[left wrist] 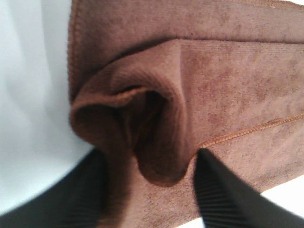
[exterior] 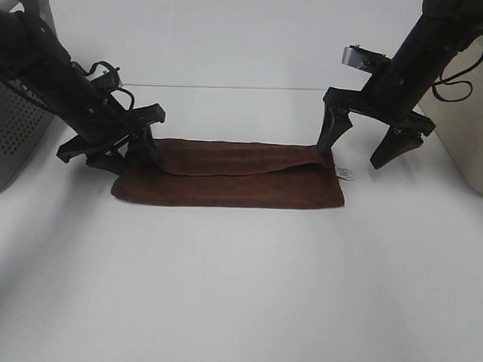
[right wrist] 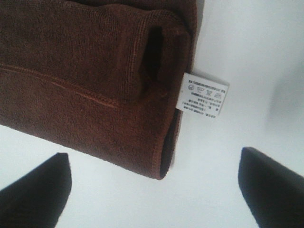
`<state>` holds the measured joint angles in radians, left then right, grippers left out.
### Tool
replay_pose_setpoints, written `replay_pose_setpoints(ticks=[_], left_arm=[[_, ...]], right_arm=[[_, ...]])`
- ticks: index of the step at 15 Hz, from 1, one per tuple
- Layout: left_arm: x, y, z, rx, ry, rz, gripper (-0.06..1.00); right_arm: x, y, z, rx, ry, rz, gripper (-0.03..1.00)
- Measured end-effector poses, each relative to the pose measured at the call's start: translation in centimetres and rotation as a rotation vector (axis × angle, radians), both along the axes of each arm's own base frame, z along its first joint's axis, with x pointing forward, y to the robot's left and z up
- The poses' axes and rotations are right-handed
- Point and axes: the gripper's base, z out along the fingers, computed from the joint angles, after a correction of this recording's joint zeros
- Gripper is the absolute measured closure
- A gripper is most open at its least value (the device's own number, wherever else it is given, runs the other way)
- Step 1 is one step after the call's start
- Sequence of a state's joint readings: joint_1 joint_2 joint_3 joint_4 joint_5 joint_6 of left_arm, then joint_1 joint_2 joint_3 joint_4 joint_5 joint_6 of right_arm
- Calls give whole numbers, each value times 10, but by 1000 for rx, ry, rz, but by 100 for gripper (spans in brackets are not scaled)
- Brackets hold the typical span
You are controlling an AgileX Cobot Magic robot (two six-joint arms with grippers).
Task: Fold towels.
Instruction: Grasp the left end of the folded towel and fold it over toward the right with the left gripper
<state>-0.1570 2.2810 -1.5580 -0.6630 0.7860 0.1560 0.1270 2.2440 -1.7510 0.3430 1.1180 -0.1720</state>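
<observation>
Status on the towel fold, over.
Left hand open, straddling bunched end of towel. Right hand open, empty, over tag end. Folded once. Grey basket, beige container aside.

- brown towel point(left wrist: 213, 80) fills most of the shot, folded over, with a stitched hem running across the top layer
- left gripper point(left wrist: 149, 154): 2 black fingers point(left wrist: 223, 190) spread apart, a puffy loop of towel bulging between them
- white table point(left wrist: 28, 95) shows past the towel's edge
</observation>
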Motion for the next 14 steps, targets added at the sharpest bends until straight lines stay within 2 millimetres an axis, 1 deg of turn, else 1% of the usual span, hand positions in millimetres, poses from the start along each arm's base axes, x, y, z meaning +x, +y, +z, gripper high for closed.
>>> replay_pose_setpoints(ticks=[2, 3, 5, 6, 8, 10, 11, 12, 14], left_arm=[[-1, 4, -2, 52, 21, 15, 82], [-2, 7, -4, 85, 32, 14, 91], [-3, 12, -1, 146, 32, -4, 92], [-4, 15, 5, 181, 29, -14, 92], [-2, 22, 30, 258, 3, -9, 92], [2, 27, 61, 320, -7, 4, 92], [6, 19, 86, 269, -2, -10, 92], [7, 8, 95, 204, -11, -33, 92], [5, -25, 109, 45, -51, -80, 92]], right_arm=[[0, 0, 0, -1, 0, 0, 7], [0, 0, 0, -1, 0, 0, 7], [0, 0, 0, -1, 0, 0, 7], [0, 0, 0, -1, 0, 0, 7], [0, 0, 0, -1, 0, 0, 7], [0, 0, 0, -1, 0, 0, 7], [0, 0, 0, -1, 0, 0, 7], [0, 0, 0, -1, 0, 0, 7], [0, 0, 0, -1, 0, 0, 7]])
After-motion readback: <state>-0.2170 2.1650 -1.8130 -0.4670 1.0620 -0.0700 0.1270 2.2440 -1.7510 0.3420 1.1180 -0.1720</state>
